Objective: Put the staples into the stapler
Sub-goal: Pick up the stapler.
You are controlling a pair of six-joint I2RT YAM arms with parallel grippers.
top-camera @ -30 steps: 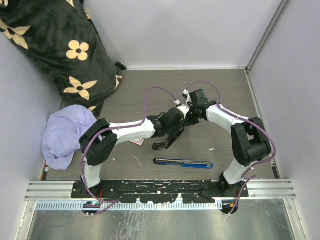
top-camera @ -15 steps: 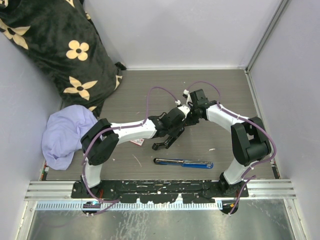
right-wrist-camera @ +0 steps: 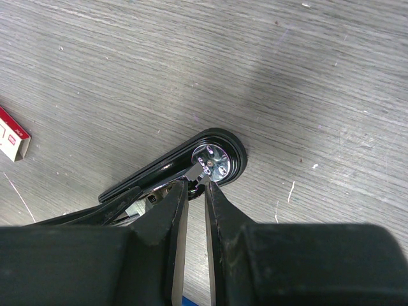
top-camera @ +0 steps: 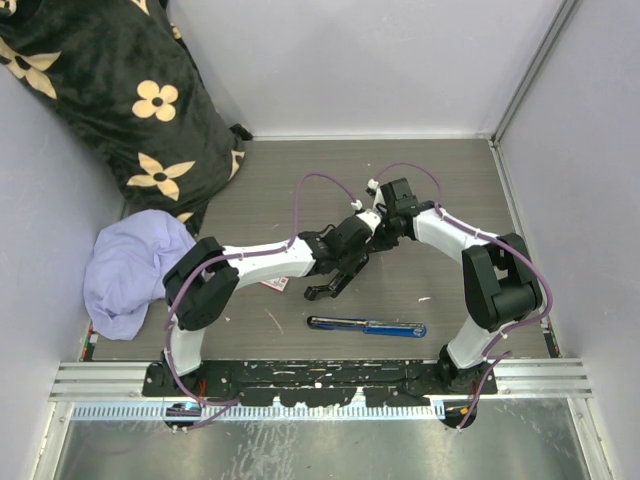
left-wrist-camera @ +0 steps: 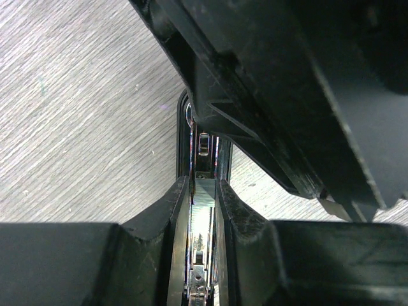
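Grey wood-grain table point(top-camera: 450, 180): overhead cam shows both arms meeting mid-table over the black stapler point(top-camera: 330, 280), w/ a blue stapler point(top-camera: 366, 326) lying flat nearer the bases. It also shows a purple cloth point(top-camera: 130, 265) at the L edge.

L wrist cam alone looks down the stapler's point(left-wrist-camera: 203, 143) open channel, where a ridged silvery strip sits in the rail. L gripper point(left-wrist-camera: 204, 185) is clenched on that rail, fingers point(left-wrist-camera: 175, 217) hard against both sides.

R wrist cam alone shows the stapler's base end w/ its round metal plate point(right-wrist-camera: 213, 159). R gripper point(right-wrist-camera: 194, 178) is nipped narrow on a thin shiny tip just above the plate.

Staples box point(top-camera: 274, 284), white w/ red label, lies flat on the table. It's left of the stapler, near the L forearm, apart from both grippers, and at the far L edge of the R wrist cam point(right-wrist-camera: 13, 135). Can't tell what's in it.
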